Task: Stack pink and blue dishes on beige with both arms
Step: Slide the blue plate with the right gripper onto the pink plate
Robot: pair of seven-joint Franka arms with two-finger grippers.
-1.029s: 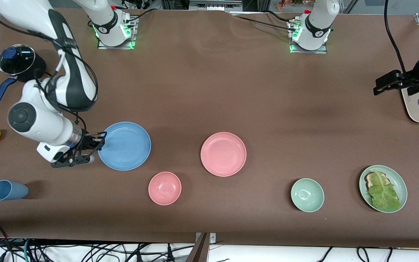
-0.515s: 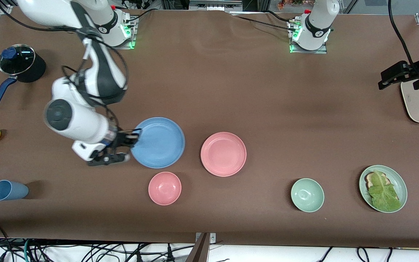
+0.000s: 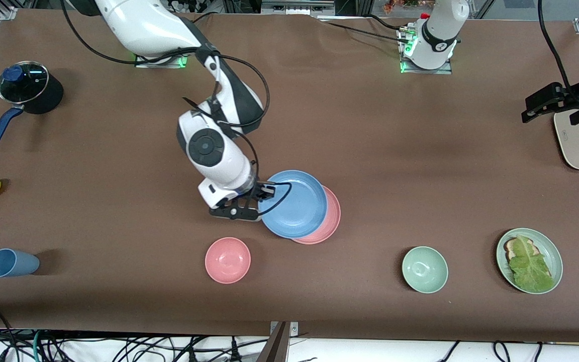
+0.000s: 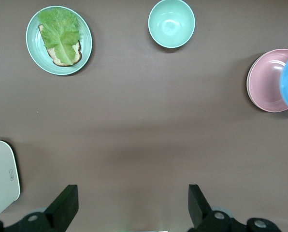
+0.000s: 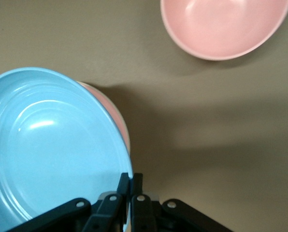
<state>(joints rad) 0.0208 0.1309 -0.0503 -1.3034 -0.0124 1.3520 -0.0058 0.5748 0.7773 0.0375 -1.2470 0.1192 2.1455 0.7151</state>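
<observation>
Pinching the blue plate [image 3: 294, 203] by its rim, the right gripper [image 3: 262, 193] holds it over the pink plate [image 3: 330, 221]; the left gripper [image 4: 129, 212] waits, fingers spread.

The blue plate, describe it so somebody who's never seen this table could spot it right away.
Follow the right arm down to the right gripper, shut on the rim of the blue plate. It is held partly over the pink plate near the table's middle. It is wide and shallow, unlike the deeper pink bowl nearer the camera.

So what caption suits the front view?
Right gripper carries the blue plate over the pink plate.
</observation>
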